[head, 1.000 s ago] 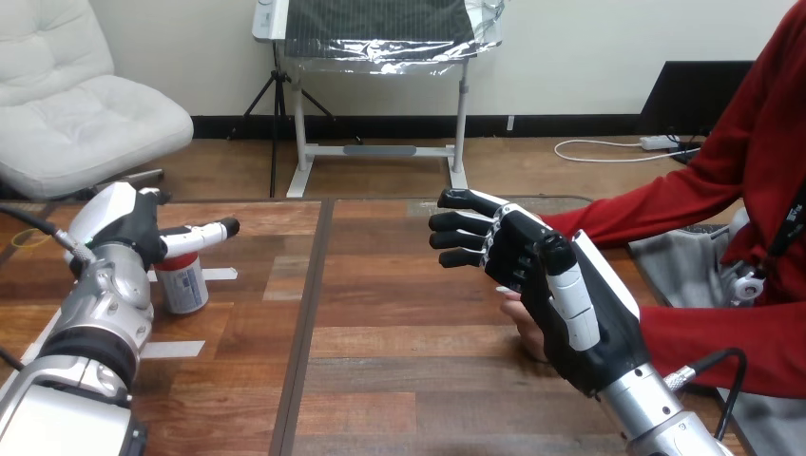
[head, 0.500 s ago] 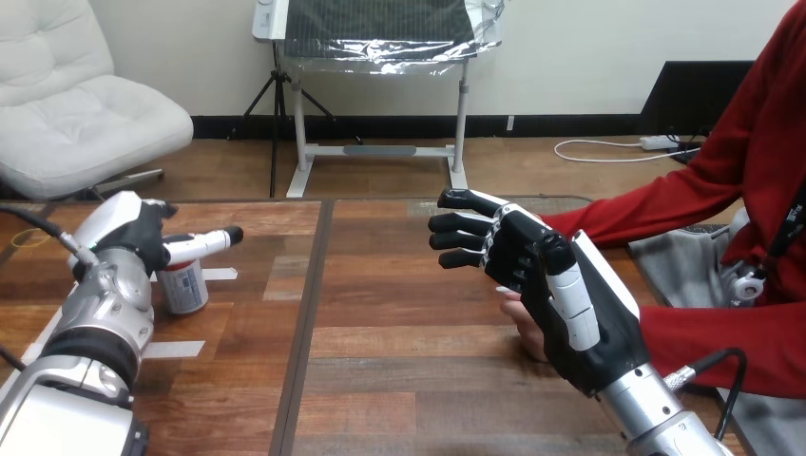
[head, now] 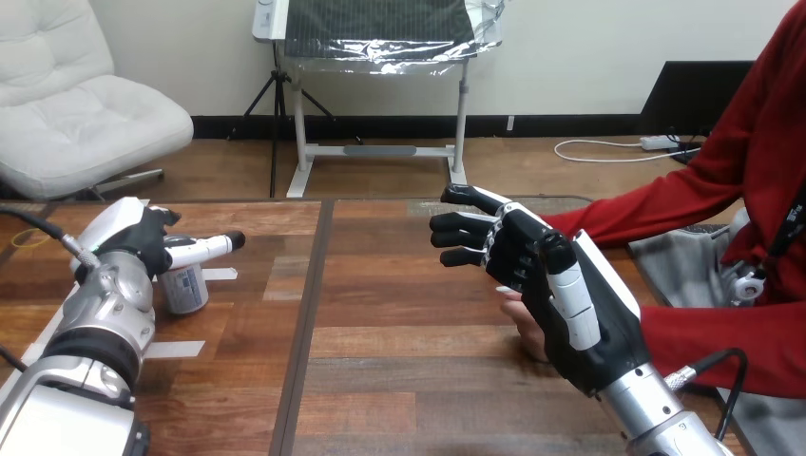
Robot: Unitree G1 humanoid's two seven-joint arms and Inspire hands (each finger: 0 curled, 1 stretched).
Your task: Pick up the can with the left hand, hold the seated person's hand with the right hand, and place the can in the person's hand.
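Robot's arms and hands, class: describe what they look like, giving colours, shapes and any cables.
The left forearm and right forearm are silver metal cylinders. The left hand and right hand are black with smooth white shells on their backs. The right hand's fingers are black, jointed segments. A black cable loops from the right forearm; a second cable trails behind the left hand.

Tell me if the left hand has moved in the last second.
Yes: the left hand has sunk in the view, nearer the white tape strip beside the can.
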